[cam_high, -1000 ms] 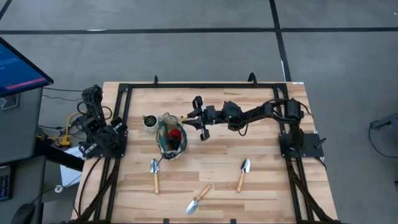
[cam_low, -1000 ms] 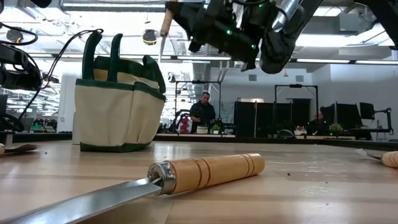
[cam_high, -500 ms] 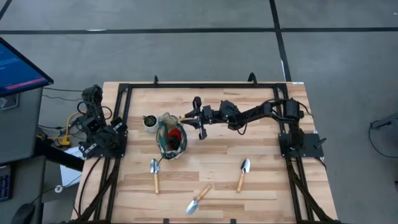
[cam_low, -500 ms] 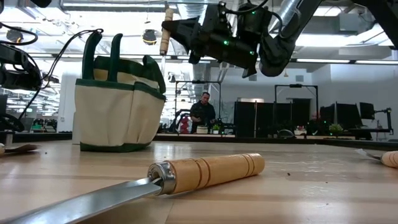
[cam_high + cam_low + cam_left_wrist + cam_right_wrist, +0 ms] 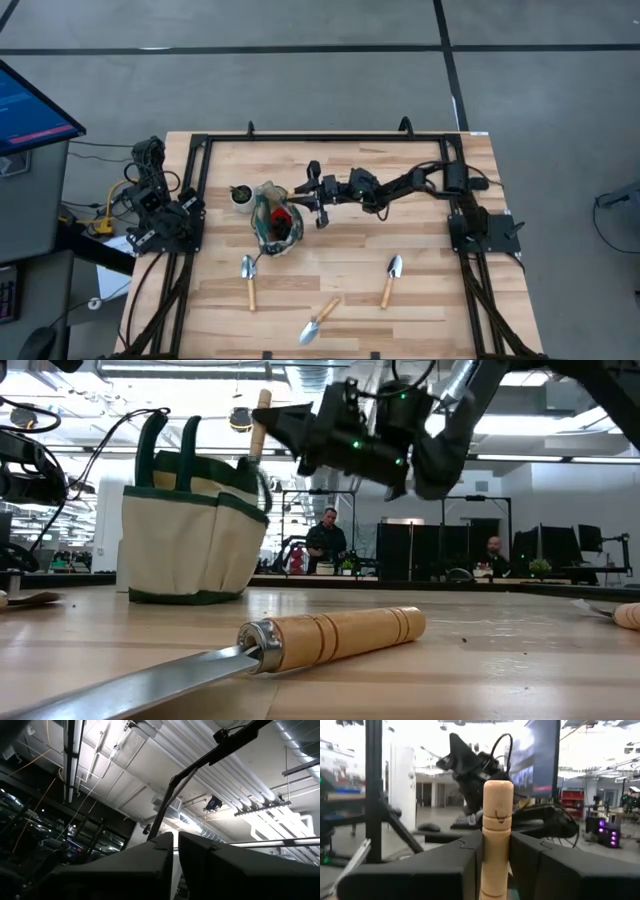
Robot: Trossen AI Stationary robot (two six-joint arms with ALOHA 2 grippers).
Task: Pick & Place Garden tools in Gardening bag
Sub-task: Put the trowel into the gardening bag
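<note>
One wooden-handled trowel (image 5: pixel 496 840) (upright), in right gripper (image 5: pixel 495 857), over bag (image 5: pixel 190 525)

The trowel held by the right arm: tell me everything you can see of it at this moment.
The held trowel shows mainly its handle: light, smooth turned wood with a rounded end and faint ring grooves. The right gripper is shut on it, jaws pressing both sides of the handle. It stands nearly upright, handle end up, at the right edge of the gardening bag, where the low view shows the handle rising above the bag's dark green trim. Its blade is hidden, apparently down inside the bag. Whether it touches the fabric cannot be told.
</note>
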